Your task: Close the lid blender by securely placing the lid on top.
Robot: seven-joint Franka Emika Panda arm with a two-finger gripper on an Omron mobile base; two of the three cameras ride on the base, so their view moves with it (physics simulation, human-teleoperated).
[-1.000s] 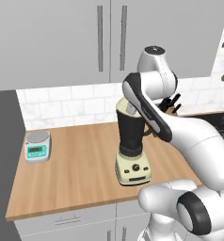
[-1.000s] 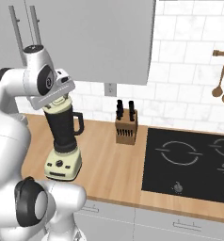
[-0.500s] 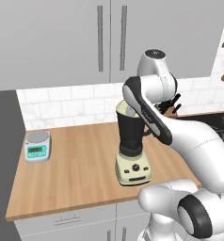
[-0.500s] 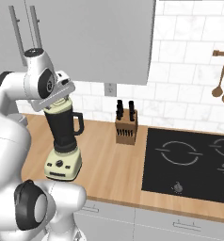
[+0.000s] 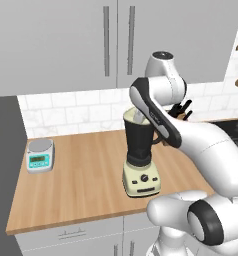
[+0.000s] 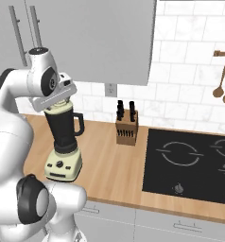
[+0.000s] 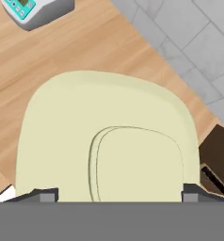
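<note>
wooden bench [image 5: 81, 175] carrying the blender [image 5: 140, 155]; the pale lid [image 7: 107, 141] sits at the jar's mouth, directly beneath the hand. jaws [image 7: 114, 193] spread wide, tips flanking the lid's raised knob; contact cannot be told. risk: if the lid rests tilted or unseated, withdrawing could leave it loose or tip it off

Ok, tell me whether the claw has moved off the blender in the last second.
No. The claw stays over the lid atop the blender, beside the knife block, as before.
</note>
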